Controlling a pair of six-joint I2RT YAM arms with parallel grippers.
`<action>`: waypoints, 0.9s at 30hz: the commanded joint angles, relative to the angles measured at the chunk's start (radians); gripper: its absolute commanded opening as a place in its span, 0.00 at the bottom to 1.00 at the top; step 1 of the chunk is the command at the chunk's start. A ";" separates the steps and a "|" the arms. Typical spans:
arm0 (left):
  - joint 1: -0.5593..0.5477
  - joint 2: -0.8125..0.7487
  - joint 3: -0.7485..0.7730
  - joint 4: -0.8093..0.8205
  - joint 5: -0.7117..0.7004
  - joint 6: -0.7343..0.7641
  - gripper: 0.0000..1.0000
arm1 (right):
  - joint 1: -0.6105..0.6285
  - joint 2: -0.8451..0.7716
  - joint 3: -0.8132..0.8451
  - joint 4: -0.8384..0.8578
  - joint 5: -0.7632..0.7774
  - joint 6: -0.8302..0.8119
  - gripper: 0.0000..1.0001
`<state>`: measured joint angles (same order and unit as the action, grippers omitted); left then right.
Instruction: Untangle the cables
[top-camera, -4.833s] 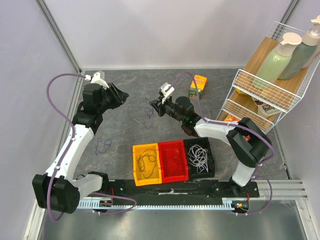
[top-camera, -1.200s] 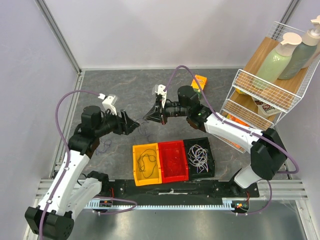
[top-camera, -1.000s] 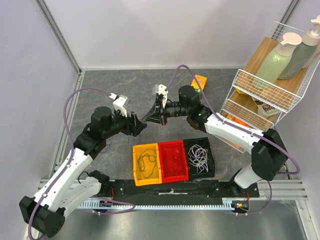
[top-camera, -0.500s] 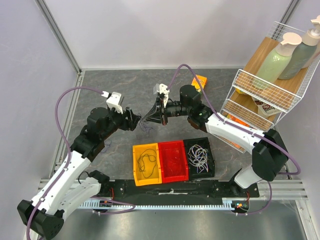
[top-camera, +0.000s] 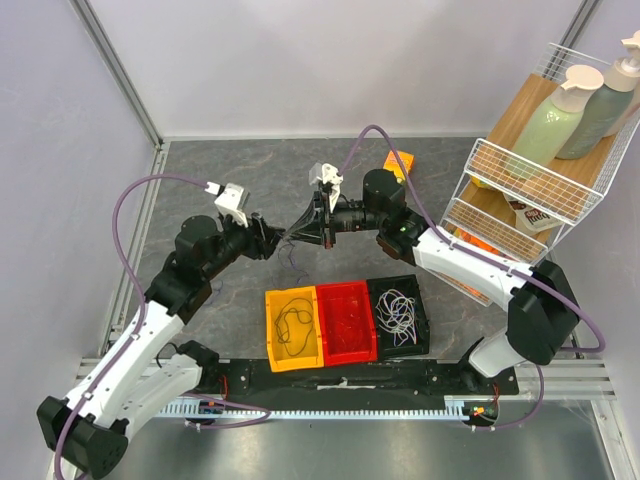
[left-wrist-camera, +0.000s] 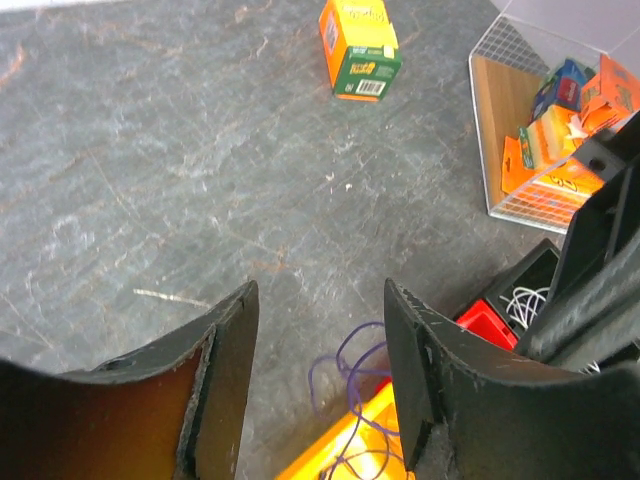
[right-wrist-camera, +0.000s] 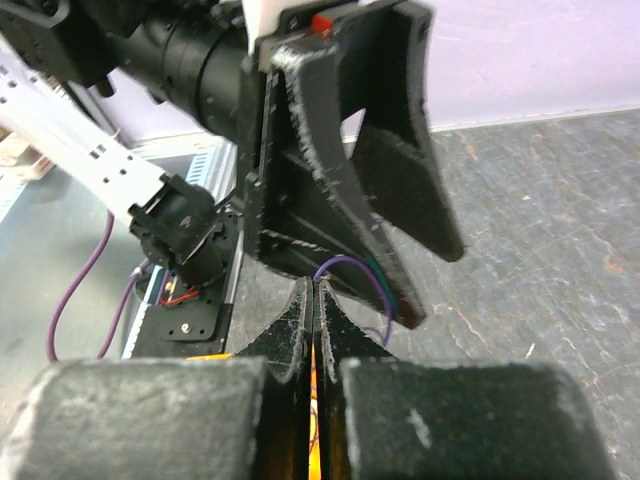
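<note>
Where the worktop meets the arm bases, three bins sit side by side. The yellow bin on the left holds a loose black cable, the red bin is in the middle, and the black bin on the right holds a coiled white cable.

Just beyond the bins, the two arms meet nose to nose above the worktop. The right claw has its fingers pressed flat together, and a thin purple cable curls out from their tips, so it is pinching that strand. Facing it, the left claw has its fingers spread with a clear gap, and nothing is gripped between them. The left wrist view shows the purple cable's loops hanging below that gap, over the edge of the yellow bin. From above, the strands dangle under the point where the left claw and the right claw come together.

Farther back, a small orange carton stands alone on the grey surface. At the far right, a white wire rack carries small packets on its lower shelves and two pump bottles on top.
</note>
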<state>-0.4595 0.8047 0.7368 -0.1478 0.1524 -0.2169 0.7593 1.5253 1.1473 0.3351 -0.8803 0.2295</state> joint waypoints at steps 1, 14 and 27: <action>-0.001 -0.076 -0.008 -0.099 -0.021 -0.081 0.59 | 0.003 -0.044 0.017 0.024 0.124 0.042 0.00; -0.002 -0.428 -0.206 0.096 0.039 -0.145 0.61 | 0.003 -0.002 0.083 0.030 0.271 0.286 0.00; -0.002 -0.185 -0.115 -0.039 -0.103 -0.381 0.75 | 0.011 -0.002 0.097 0.016 0.308 0.366 0.00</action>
<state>-0.4603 0.6437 0.6292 -0.2146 0.0761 -0.4397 0.7620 1.5261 1.1988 0.3351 -0.5877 0.5755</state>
